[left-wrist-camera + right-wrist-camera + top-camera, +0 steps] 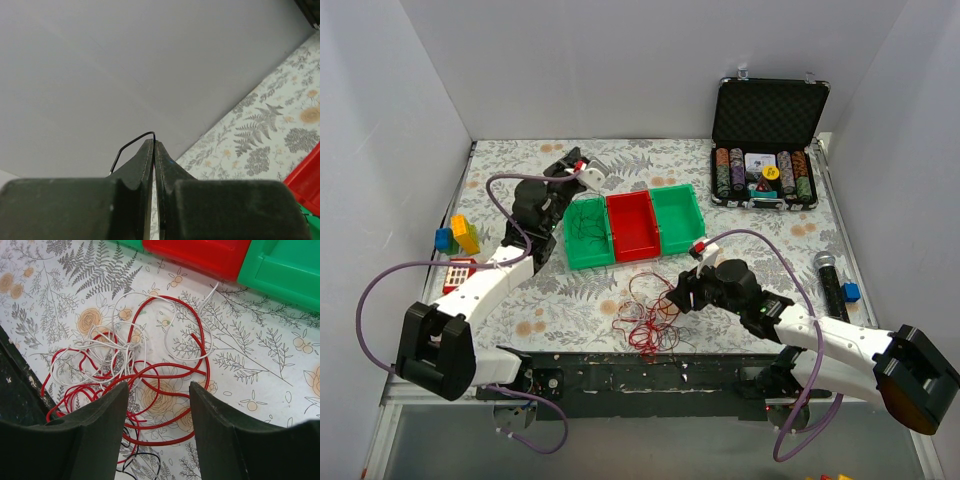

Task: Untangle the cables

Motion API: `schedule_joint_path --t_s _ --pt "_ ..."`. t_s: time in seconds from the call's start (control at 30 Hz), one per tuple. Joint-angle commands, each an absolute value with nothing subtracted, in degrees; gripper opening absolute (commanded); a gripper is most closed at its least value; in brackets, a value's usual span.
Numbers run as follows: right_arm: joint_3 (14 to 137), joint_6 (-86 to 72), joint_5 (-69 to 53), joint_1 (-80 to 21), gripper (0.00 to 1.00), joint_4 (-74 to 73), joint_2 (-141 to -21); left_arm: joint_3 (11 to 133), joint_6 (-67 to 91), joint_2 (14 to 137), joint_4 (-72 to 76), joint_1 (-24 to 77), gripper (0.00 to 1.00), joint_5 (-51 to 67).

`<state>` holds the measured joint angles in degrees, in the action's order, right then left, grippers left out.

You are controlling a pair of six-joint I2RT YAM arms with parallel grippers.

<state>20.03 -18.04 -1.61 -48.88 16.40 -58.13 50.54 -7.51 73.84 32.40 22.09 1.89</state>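
Note:
The cables [648, 315] lie tangled on the floral cloth near the front edge. In the right wrist view they show as red loops [165, 370], white strands [107, 347] and a thin black strand [137, 462]. My right gripper [676, 297] hovers open just above the tangle's right side, its jaws wide apart over the red loops [159, 387]. My left gripper [563, 170] is raised by the far left corner of the left green bin [572, 262], where dark strands [586, 226] lie. Its fingertips [154, 145] are shut on a thin black cable end [131, 143].
A red bin [632, 246] and a second green bin [678, 240] stand beside the left one. An open chip case [768, 110] is at the back right. A microphone [828, 285] and blue block [851, 292] lie right. Toy blocks [460, 235] sit left.

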Motion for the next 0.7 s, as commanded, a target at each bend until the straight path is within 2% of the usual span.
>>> schedule_joint_path --t_s 0.0,0.27,0.53,0.67 --pt "20.2 -18.0 -0.7 -49.0 0.60 17.8 -58.1 48.9 -7.6 71.8 30.1 22.0 0.00 2.8" --pt "20.2 -18.2 -0.3 -49.0 0.60 17.5 -58.2 47.3 -10.1 75.6 31.6 22.0 0.00 1.4" --pt "19.7 -18.3 -0.4 -49.0 0.60 17.2 -58.2 37.0 -19.3 73.1 37.1 22.0 0.00 7.8" --pt "19.8 -18.4 -0.7 -48.9 0.60 17.7 -58.8 38.1 -19.2 75.6 35.9 22.0 0.00 6.9"
